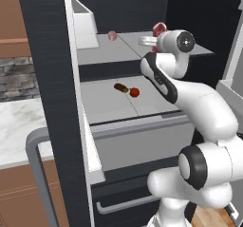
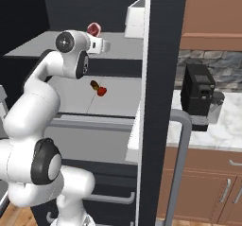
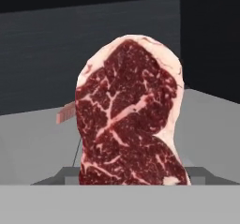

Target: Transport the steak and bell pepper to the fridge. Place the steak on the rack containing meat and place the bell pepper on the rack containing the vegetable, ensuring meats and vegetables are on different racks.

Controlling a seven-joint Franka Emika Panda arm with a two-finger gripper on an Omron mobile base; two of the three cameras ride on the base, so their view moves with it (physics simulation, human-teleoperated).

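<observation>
1. One fridge stands open, with two flat pale grey shelves showing inside it.
2. One steak stands upright in the hand, the hand clenched on its lower edge; in the hand view its marbled red face with a pale fat rim rises between the fingertips.
3. In the left base view the steak is over the right part of the rack containing meat, the upper shelf; whether it touches the shelf cannot be told.
4. In the right base view the steak sits just past the hand, above the same upper shelf.
5. One paler pink chunk of meat lies on the upper shelf toward its back edge, well apart from the steak.
6. One bell pepper lies on the rack containing the vegetable, the lower shelf, near its middle.
7. One dark brown-and-yellow vegetable lies just beside the bell pepper, on the side toward the shelf's left edge.
8. One black coffee machine stands on the marble desk beyond the fridge door.
</observation>
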